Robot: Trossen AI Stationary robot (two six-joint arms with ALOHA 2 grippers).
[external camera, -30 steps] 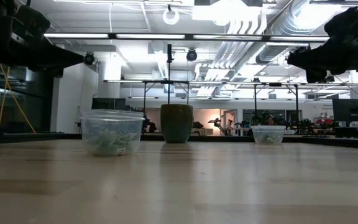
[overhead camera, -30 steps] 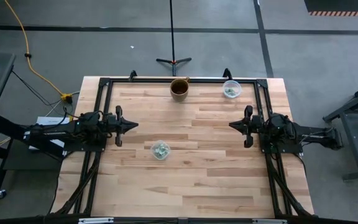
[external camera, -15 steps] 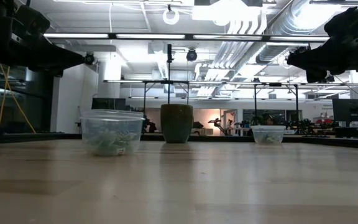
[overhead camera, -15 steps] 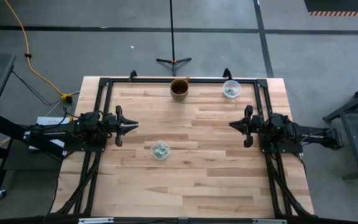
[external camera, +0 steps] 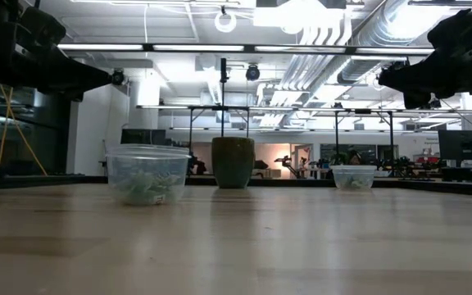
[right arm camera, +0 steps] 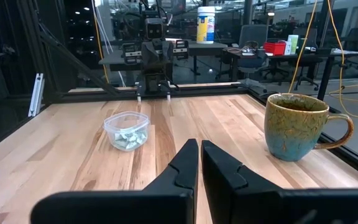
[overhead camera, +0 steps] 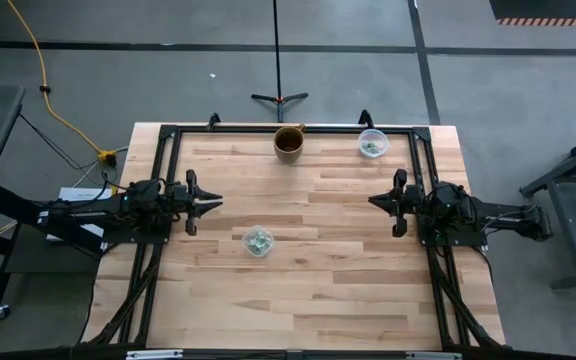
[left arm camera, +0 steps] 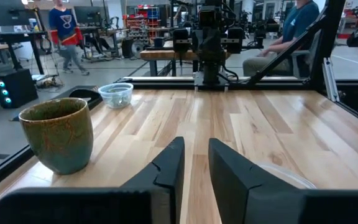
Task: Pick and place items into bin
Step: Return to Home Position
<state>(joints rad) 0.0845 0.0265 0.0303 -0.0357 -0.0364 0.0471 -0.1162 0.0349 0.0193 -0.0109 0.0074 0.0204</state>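
Wooden table (overhead camera: pixel 348 260) amid workshop clutter

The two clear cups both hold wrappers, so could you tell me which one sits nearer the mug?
The clear cup at the table's far edge, right beside the mug. The other cup stands alone mid-table, nearer the left gripper.

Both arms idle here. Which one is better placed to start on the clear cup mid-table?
Probably left: the left gripper hangs nearer the mid-table cup than the right gripper. Neither holds anything.
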